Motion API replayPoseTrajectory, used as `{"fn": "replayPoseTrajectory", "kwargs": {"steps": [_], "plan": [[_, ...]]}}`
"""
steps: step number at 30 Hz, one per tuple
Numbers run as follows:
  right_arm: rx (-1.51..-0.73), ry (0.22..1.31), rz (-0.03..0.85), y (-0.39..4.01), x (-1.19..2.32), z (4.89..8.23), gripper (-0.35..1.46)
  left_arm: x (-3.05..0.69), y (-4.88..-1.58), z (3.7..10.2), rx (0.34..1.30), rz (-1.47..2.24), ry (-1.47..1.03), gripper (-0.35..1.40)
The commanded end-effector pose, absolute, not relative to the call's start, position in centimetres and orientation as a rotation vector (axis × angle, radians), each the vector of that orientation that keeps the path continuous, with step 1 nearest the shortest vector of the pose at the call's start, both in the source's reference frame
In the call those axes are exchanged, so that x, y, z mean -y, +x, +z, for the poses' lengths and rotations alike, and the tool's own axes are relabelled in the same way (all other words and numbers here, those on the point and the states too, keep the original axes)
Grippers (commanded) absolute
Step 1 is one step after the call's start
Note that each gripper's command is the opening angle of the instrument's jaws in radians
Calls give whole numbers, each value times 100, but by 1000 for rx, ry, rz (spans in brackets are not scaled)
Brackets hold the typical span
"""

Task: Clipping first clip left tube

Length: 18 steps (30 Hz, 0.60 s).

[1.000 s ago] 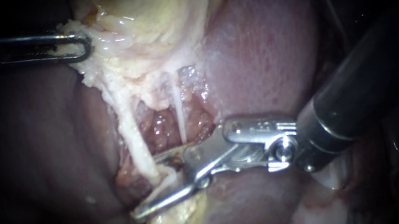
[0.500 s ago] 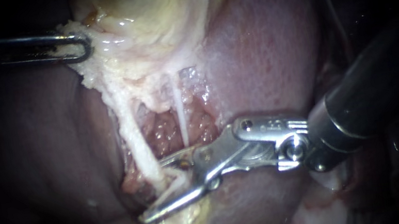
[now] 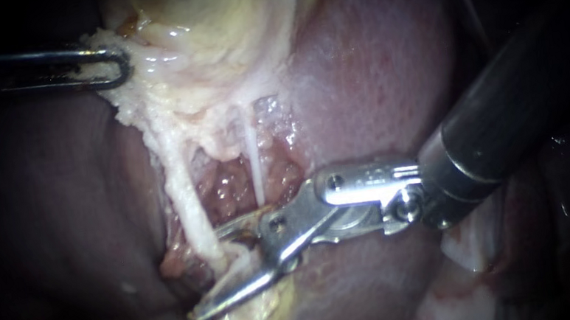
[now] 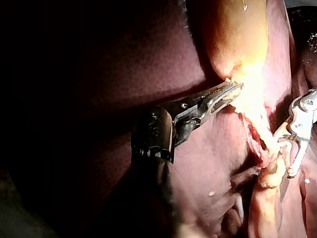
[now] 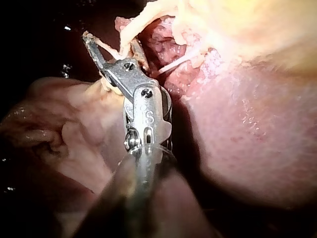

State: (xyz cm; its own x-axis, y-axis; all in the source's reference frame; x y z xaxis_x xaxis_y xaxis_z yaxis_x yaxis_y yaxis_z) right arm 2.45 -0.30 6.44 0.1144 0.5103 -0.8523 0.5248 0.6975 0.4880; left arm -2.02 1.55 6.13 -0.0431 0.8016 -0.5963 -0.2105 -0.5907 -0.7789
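At the far left my left instrument comes in level, and its jaws are clamped together on the pale, ragged edge of the gallbladder. From the left wrist camera I see the same grip: my left instrument has both jaws lying on that whitish fringe, one on either side, with dark liver beside the shaft.

Moving right, the left tube runs as a thick, whitish cord from the gallbladder's fringe down and slightly rightward to a lump of yellowish fat. Its lower end sits between the jaws of my right instrument. Those jaws stand apart, one above the cord and one below, with a clear gap between them; I cannot tell whether either jaw touches it. Just beside it, across a pocket of raw reddish tissue, the right tube hangs as a much thinner white thread that ends just above the upper jaw.

Further right, the metal wrist and dark shaft of my right instrument slope off to the upper right across the smooth pink liver. The right wrist camera shows my right instrument spread open, pale strands crossing ahead of it between the jaws.
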Motion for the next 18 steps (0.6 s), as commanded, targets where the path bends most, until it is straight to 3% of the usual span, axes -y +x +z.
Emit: {"fn": "replayPoseTrajectory", "kwargs": {"steps": [1, 8, 13, 18], "plan": [[-1525, 878, -25, 244, 30, 645, 34, -155, -201, 613, 651, 1731, -1489, -35], [-1532, 874, -38, 234, 27, 647, 34, -154, -200, 613, 651, 1731, -1489, -35], [-1443, 858, -37, 228, 20, 657, 38, -155, -200, 614, 651, 1731, -1489, -35], [-1441, 829, 2, 217, -1, 663, 38, -155, -199, 614, 652, 1731, -1490, -35]]}}
